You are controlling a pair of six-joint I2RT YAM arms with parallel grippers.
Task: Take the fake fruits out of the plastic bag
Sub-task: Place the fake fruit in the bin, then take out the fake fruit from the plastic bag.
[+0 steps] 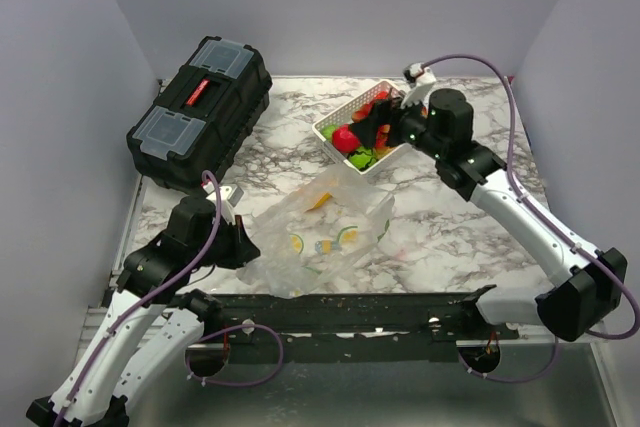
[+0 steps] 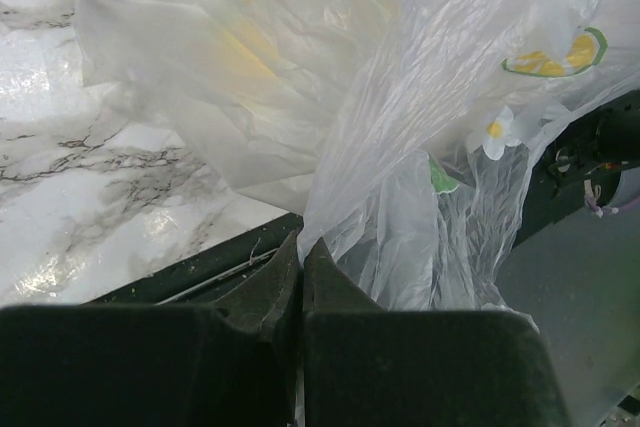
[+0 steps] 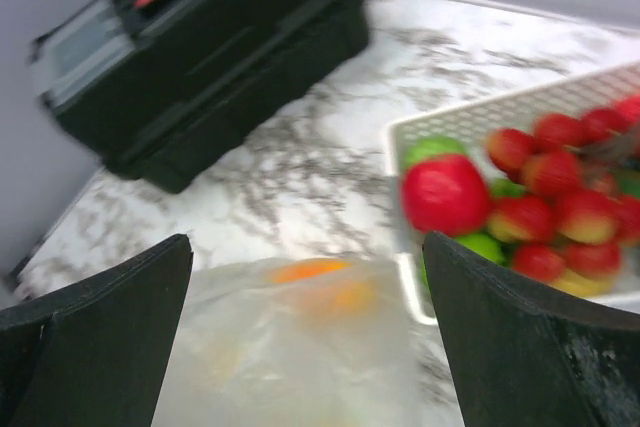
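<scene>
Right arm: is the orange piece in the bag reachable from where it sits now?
Likely yes to get over it, less sure to grasp. The open right end effector has nothing between it and the orange piece, but that piece shows through the plastic bag, so film may cover it.

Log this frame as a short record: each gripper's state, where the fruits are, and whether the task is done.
left gripper: shut on the plastic bag, pinching a gathered fold
right gripper: open, empty, at the white basket
basket contents: fake fruits, mostly red, some green
bag contents: orange piece
also on table: black toolbox, lid closed
task status: not done, fruit remains in bag
</scene>
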